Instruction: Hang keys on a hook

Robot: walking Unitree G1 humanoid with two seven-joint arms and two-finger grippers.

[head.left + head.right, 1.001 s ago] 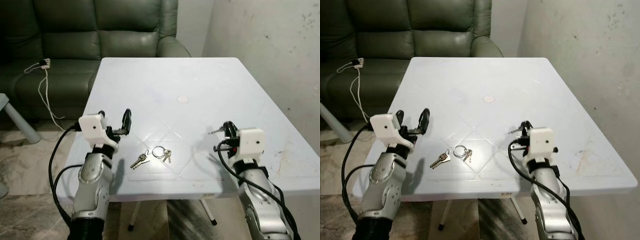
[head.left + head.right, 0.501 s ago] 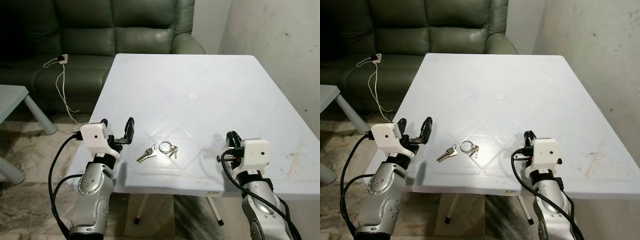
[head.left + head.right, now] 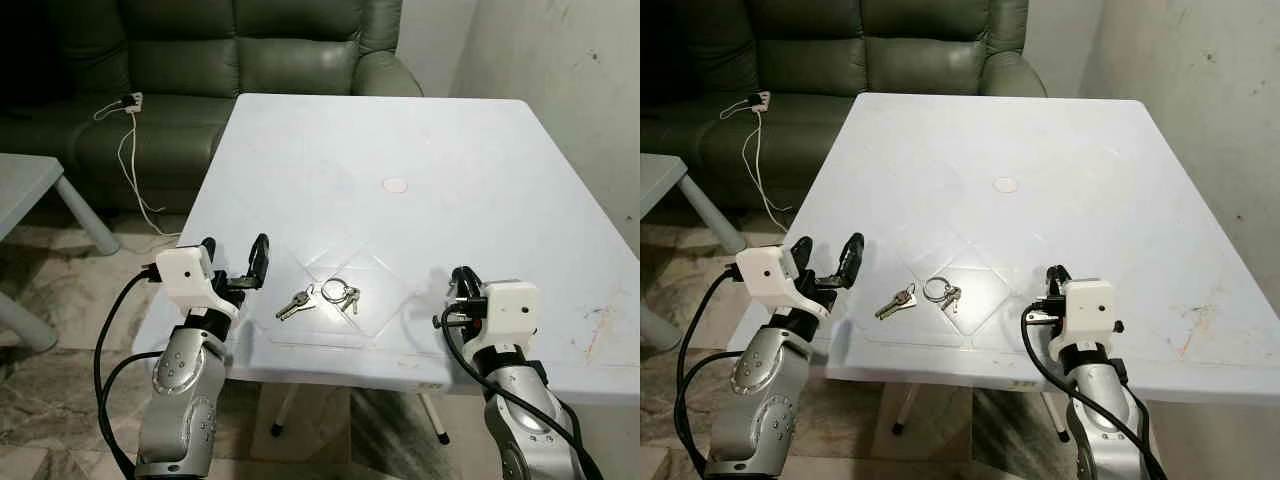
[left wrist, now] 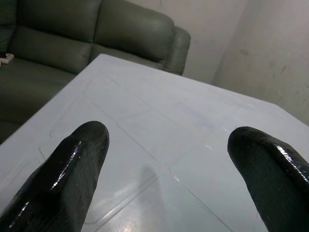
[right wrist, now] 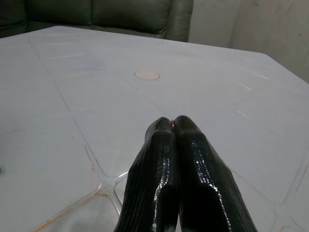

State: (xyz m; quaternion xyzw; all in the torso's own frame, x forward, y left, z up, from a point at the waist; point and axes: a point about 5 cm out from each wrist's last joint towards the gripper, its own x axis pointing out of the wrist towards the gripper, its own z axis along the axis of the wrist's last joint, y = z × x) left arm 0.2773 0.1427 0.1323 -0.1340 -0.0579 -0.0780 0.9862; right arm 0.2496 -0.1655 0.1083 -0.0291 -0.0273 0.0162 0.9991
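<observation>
- Left eye view: keys [image 3: 322, 297] lie flat on the white counter [image 3: 420, 150] near its front edge, one key splayed toward 8 o'clock from the ring. The left gripper [image 3: 234, 265] stands at 9 o'clock of the keys, near them but apart, released with fingers spread. The right gripper [image 3: 460, 284] stands at 3 o'clock of the keys, well apart.
- Right eye view: a green sofa [image 3: 890, 50] sits beyond the counter at 12 o'clock; a white cable [image 3: 758, 150] hangs off its seat.
- Left wrist view: fingers [image 4: 63, 174] wide apart, bare counter between them.
- Right wrist view: fingers [image 5: 159, 193] clenched together, empty, over the counter; a round cap [image 5: 147, 75] lies ahead.
</observation>
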